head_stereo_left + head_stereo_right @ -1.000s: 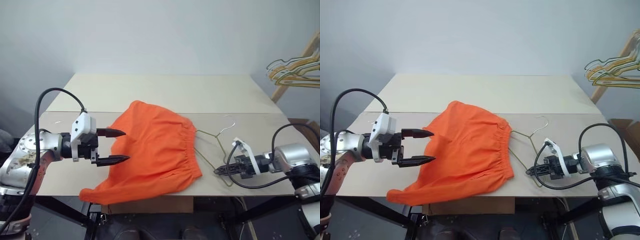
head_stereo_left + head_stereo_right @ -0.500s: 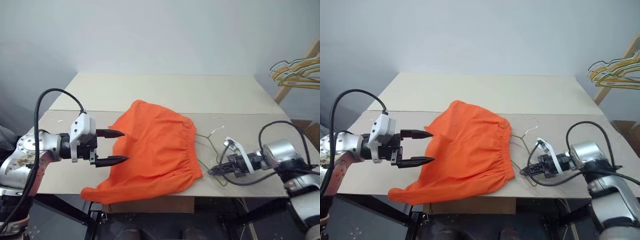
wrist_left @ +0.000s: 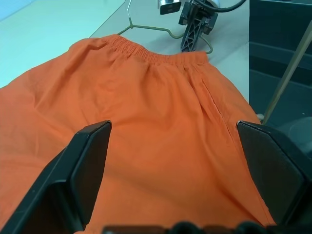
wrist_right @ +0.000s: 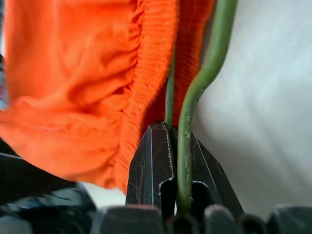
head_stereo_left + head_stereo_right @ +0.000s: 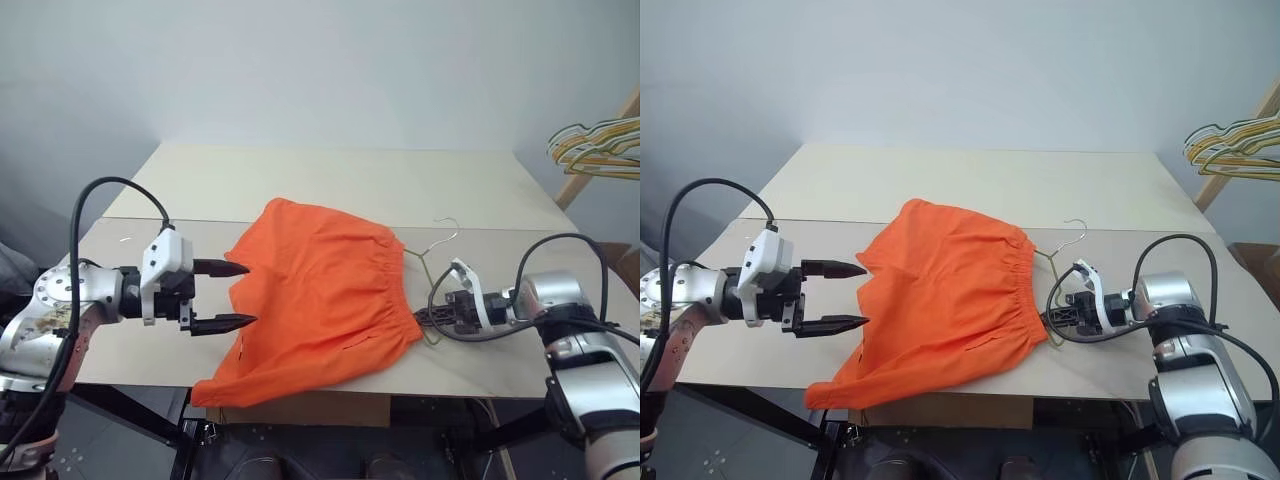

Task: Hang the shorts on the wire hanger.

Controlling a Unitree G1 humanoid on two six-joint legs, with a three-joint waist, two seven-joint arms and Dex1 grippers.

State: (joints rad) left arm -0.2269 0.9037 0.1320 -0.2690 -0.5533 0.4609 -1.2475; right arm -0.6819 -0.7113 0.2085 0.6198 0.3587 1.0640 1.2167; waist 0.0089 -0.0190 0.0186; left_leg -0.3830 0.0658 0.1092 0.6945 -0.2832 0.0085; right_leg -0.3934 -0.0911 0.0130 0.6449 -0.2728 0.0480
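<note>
Shorts of bright orange fabric (image 5: pixel 320 295) with a gathered elastic waistband lie spread in the middle of the pale beige table (image 5: pixel 330 180), and their lower corner hangs a little over the near edge of it. The waistband is on the side of the robot's right arm. Just beside this waistband lies the thin green wire hanger (image 5: pixel 1060 252), triangular with a curved hook that points toward the far side of the table; its lower part touches the waistband, and in the right wrist view the wire (image 4: pixel 195 92) runs along the gathered orange edge. The right gripper (image 5: pixel 1052 317) has its two black fingers pressed together on this wire, close to the corner of the shorts, and its tips are directed toward the fabric. The left gripper (image 5: pixel 238 295) hovers at the opposite side of the shorts with its fingers (image 3: pixel 85 165) wide apart, one above the other, holding nothing; its tips are just at the edge of the cloth, and I cannot tell if they touch it. At the far right, beside a slanted wooden bar (image 5: pixel 595 150), hangs a bunch of gold and yellowish wire hangers (image 5: pixel 595 143), well apart from the table.
</note>
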